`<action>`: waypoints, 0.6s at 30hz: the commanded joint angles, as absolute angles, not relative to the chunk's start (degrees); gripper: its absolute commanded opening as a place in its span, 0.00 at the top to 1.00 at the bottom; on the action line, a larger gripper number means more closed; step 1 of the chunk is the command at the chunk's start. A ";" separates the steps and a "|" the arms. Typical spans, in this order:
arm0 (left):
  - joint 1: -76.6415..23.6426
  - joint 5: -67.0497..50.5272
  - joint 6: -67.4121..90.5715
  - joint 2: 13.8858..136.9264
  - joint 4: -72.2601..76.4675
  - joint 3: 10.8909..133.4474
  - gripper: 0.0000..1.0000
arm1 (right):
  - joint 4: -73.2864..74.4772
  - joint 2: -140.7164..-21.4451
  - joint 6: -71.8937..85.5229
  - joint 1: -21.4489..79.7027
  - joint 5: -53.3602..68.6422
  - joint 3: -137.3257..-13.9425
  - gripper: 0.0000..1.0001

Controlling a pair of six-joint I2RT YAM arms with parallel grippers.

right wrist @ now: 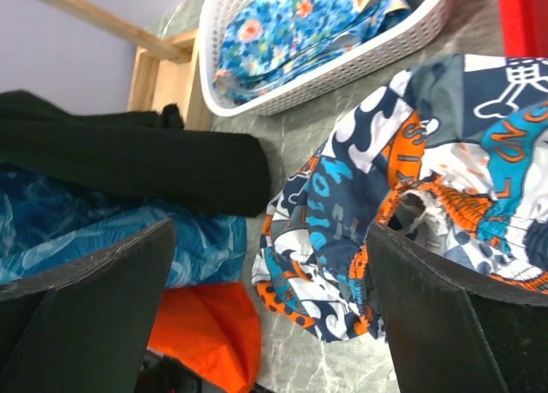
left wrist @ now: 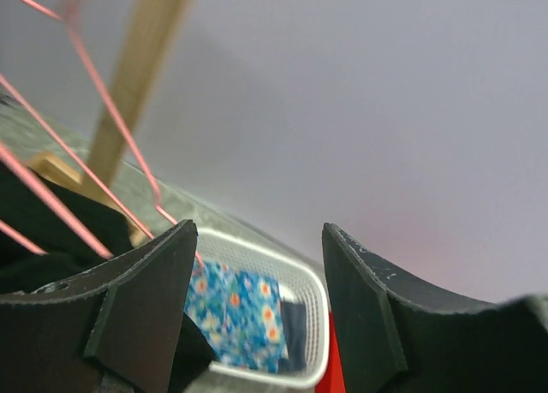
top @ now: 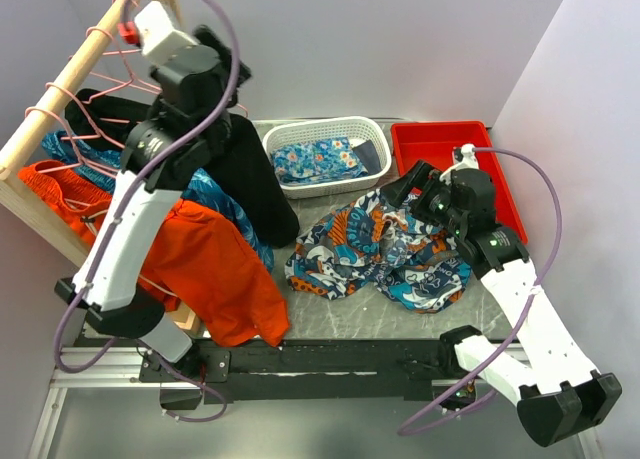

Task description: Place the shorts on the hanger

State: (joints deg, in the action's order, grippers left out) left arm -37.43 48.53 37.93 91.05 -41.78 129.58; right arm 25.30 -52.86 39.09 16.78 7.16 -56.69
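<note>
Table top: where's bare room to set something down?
Bare table strip between the shorts and the near edge; the red tray looks empty. Crowded: middle under the shorts, left under the hanging clothes.

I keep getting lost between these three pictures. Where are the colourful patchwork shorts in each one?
Top external: the shorts lie crumpled just right of centre.
Left wrist: not in view.
Right wrist: the shorts fill the right half.
Shared landmark: the white basket, in all three.
</note>
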 commanded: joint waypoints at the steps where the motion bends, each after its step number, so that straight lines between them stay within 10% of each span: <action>1: -34.64 57.65 34.81 89.82 -38.41 130.34 0.34 | 22.06 -53.00 37.62 17.31 10.46 -56.34 0.00; 18: -23.12 53.26 40.60 99.41 -47.82 138.96 0.36 | 21.80 -56.60 35.24 17.31 16.35 -55.02 0.00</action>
